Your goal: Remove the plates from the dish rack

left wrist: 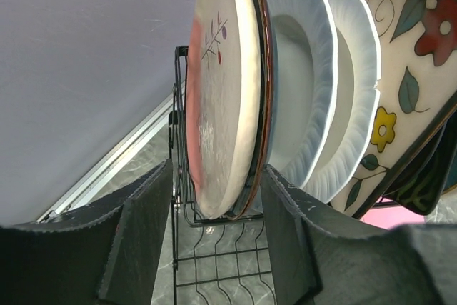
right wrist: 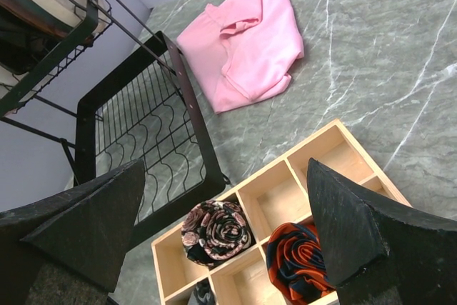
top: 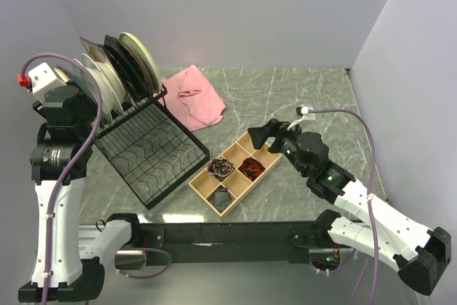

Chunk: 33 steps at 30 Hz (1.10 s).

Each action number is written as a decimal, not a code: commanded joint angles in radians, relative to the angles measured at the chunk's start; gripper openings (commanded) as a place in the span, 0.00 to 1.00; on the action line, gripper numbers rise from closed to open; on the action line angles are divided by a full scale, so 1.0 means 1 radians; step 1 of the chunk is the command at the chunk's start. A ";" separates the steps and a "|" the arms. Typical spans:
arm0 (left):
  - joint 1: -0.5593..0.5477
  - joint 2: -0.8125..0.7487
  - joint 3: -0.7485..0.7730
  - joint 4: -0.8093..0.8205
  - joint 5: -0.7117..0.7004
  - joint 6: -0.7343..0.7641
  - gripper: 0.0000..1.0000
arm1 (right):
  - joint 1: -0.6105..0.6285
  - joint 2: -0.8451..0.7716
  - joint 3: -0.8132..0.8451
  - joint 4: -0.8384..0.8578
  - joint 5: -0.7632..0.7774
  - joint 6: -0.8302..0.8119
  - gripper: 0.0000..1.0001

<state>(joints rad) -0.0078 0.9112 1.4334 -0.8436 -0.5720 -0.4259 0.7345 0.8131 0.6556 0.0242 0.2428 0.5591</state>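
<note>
Several plates [top: 121, 66] stand on edge at the raised back of the black wire dish rack [top: 153, 155]. In the left wrist view the nearest is a pink-cream plate [left wrist: 221, 91] with a dark red plate's rim [left wrist: 266, 69] right behind it. Two white plates [left wrist: 307, 76] and a square cream floral plate [left wrist: 421, 33] follow. My left gripper [left wrist: 218, 176] straddles the lower rims of the first two. Its right finger [left wrist: 285, 233] sits at the red rim, and a gap shows on the left side. My right gripper [top: 265, 133] hangs open and empty above the wooden tray.
A pink cloth [top: 193, 98] lies behind the rack. The wooden compartment tray [top: 235, 173] sits to the rack's right and holds rolled fabrics [right wrist: 218, 230]. Walls close in at the left and back. The rack's wavy front part [right wrist: 143, 126] holds no plates.
</note>
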 commanded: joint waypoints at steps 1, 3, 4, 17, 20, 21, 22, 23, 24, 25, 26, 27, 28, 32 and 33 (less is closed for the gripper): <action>0.006 -0.002 -0.019 0.058 0.001 0.023 0.56 | 0.003 0.003 0.050 0.002 0.024 -0.010 1.00; 0.006 -0.011 -0.043 0.093 0.000 0.022 0.55 | 0.002 0.003 0.049 0.002 0.023 -0.008 1.00; 0.006 -0.015 -0.048 0.098 -0.005 0.018 0.54 | 0.002 0.003 0.050 0.002 0.021 -0.008 1.00; 0.006 -0.038 -0.047 0.101 -0.066 0.038 0.50 | 0.003 0.003 0.055 -0.012 0.035 -0.008 1.00; 0.006 -0.034 -0.059 0.113 -0.048 0.047 0.50 | 0.003 0.008 0.058 -0.017 0.036 -0.008 1.00; 0.006 -0.032 -0.064 0.120 -0.042 0.049 0.50 | 0.002 0.006 0.058 -0.017 0.038 -0.008 1.00; 0.006 -0.031 -0.065 0.121 -0.032 0.047 0.51 | 0.003 0.003 0.058 -0.017 0.038 -0.008 1.00; 0.006 -0.032 -0.067 0.127 -0.028 0.047 0.50 | 0.003 0.001 0.056 -0.017 0.039 -0.008 1.00; 0.006 -0.031 -0.074 0.133 -0.022 0.049 0.51 | 0.003 0.000 0.055 -0.017 0.039 -0.008 1.00; 0.006 -0.031 -0.076 0.135 -0.017 0.047 0.50 | 0.003 -0.002 0.055 -0.015 0.041 -0.008 1.00; 0.006 -0.025 -0.077 0.136 -0.011 0.047 0.50 | 0.003 -0.003 0.055 -0.017 0.038 -0.008 1.00; 0.006 -0.021 -0.076 0.133 -0.009 0.039 0.50 | 0.003 -0.003 0.055 -0.017 0.041 -0.010 1.00; 0.006 -0.020 -0.077 0.130 -0.006 0.038 0.50 | 0.003 -0.003 0.056 -0.017 0.042 -0.010 1.00; 0.012 -0.018 -0.079 0.124 -0.005 0.030 0.51 | 0.003 -0.009 0.055 -0.017 0.053 -0.008 1.00; 0.032 -0.017 -0.083 0.124 -0.008 0.032 0.51 | 0.002 -0.011 0.052 -0.018 0.053 -0.010 1.00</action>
<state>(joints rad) -0.0044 0.8967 1.3609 -0.7521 -0.5941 -0.4023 0.7345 0.8158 0.6567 -0.0090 0.2680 0.5594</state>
